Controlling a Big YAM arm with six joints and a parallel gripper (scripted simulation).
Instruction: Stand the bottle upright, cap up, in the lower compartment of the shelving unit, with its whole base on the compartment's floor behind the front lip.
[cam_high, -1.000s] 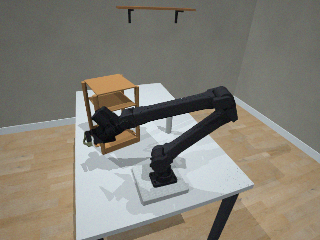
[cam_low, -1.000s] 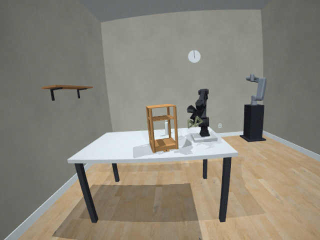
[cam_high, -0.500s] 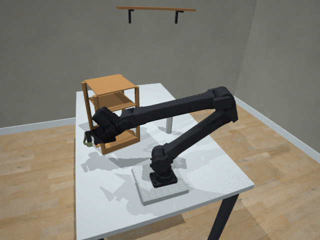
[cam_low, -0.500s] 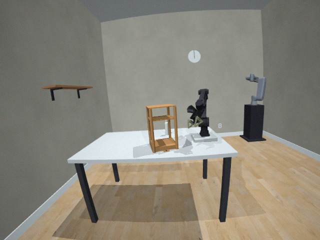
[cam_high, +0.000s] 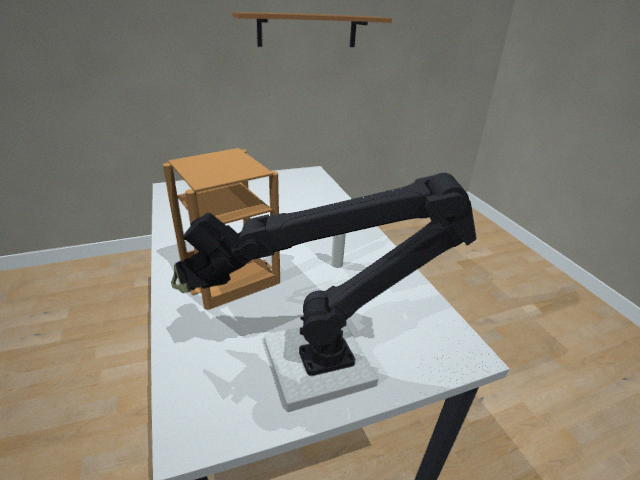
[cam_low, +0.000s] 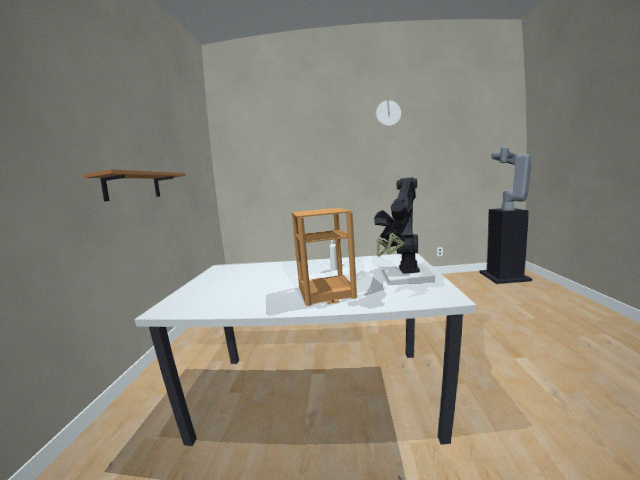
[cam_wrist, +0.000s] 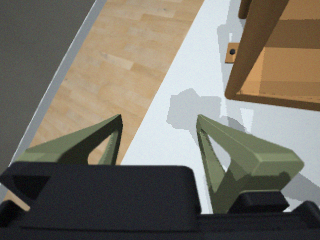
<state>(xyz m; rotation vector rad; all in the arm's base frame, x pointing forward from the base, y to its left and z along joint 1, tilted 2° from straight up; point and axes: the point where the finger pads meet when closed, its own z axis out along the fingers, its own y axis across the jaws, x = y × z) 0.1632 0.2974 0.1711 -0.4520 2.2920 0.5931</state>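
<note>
The bottle (cam_high: 338, 251) (cam_low: 332, 256) is a pale cylinder standing upright on the white table (cam_high: 206, 413) (cam_low: 232, 294) (cam_wrist: 200, 90). It is outside the orange shelving unit (cam_high: 217, 167) (cam_low: 320, 211) (cam_wrist: 257, 45), on its far right side, and my forearm partly hides it in the top view. My gripper (cam_high: 178, 281) (cam_low: 390, 244) (cam_wrist: 159, 120) has olive fingers, open and empty. It hangs low beside the shelf's lower compartment, near the table's left edge and far from the bottle. The wrist view shows the lower compartment's floor (cam_wrist: 295, 65) and bare table between the fingers.
My base stands on a grey plate (cam_high: 330, 384) (cam_low: 413, 276) near the table's front. A wall shelf (cam_high: 310, 17) (cam_low: 134, 174) hangs high on the wall. A grey robot on a black pedestal (cam_low: 509, 242) stands far off on the wooden floor.
</note>
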